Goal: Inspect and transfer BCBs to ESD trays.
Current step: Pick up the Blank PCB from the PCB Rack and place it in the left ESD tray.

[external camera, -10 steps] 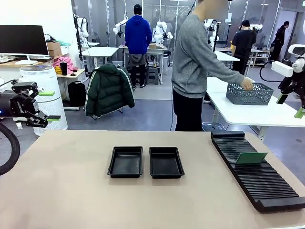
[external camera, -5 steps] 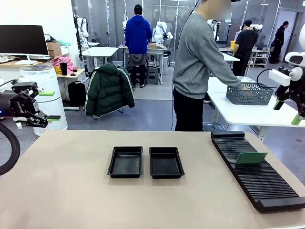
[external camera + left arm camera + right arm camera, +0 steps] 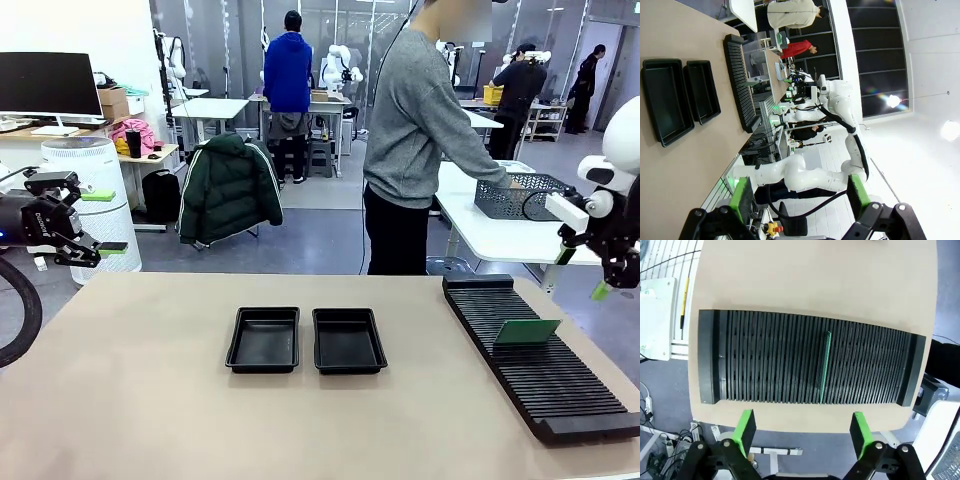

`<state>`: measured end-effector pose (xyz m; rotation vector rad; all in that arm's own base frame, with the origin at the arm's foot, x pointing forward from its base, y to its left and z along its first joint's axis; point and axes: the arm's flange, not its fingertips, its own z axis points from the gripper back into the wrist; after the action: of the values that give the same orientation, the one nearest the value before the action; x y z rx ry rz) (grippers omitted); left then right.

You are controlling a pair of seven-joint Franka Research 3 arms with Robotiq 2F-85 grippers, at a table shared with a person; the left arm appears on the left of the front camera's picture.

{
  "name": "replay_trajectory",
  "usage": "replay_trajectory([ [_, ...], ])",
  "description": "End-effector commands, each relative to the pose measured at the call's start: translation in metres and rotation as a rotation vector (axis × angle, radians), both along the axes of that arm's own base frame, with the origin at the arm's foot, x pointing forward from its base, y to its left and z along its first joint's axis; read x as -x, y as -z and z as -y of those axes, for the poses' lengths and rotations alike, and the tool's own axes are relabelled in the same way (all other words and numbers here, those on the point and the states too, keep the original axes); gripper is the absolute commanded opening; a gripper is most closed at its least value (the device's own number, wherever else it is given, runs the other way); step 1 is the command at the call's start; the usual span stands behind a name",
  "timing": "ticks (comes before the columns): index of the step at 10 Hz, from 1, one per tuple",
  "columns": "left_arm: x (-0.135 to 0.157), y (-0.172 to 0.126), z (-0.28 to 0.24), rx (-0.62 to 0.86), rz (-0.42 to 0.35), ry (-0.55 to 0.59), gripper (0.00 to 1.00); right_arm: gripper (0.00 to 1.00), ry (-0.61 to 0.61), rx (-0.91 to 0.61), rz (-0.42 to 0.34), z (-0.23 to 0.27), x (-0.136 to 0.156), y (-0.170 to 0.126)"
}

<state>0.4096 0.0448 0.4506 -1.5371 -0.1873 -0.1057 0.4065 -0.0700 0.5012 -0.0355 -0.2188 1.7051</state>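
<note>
Presently one BCB (image 3: 527, 332) (image 3: 826, 367) stands on edge in a middle slot of the black rack (image 3: 565, 392) (image 3: 760, 357) on the right of the table (image 3: 150, 400), unobstructed. The right gripper (image 3: 580, 272) (image 3: 803, 427) hangs beside the rack's right side, jaws wide, holding nothing. The left gripper (image 3: 105, 222) (image 3: 800, 192), far left, likewise. The ESD trays (image 3: 264, 339) (image 3: 348, 340) sit side by side at centre.

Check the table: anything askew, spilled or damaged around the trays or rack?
Nothing stands out. The left ESD tray and right ESD tray sit empty, squarely side by side; the single BCB stands on edge in the slotted rack.
</note>
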Motion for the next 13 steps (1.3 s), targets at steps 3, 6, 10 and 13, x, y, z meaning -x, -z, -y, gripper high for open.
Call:
replay_trajectory([
  [3,0.000,0.000,-0.001,0.002,0.000,-0.002,1.00,1.00,-0.040,-0.003,0.031,-0.007,-0.015,0.043],
  [6,0.000,0.000,-0.001,0.002,0.000,-0.002,1.00,1.00,-0.041,0.019,0.050,-0.012,-0.023,0.070],
  [10,0.000,0.000,-0.001,0.002,0.000,-0.002,1.00,1.00,-0.019,0.022,0.069,-0.015,-0.034,0.105],
  [13,0.000,0.000,-0.001,0.002,0.000,-0.002,1.00,1.00,-0.001,0.033,0.112,-0.015,-0.038,0.123],
])
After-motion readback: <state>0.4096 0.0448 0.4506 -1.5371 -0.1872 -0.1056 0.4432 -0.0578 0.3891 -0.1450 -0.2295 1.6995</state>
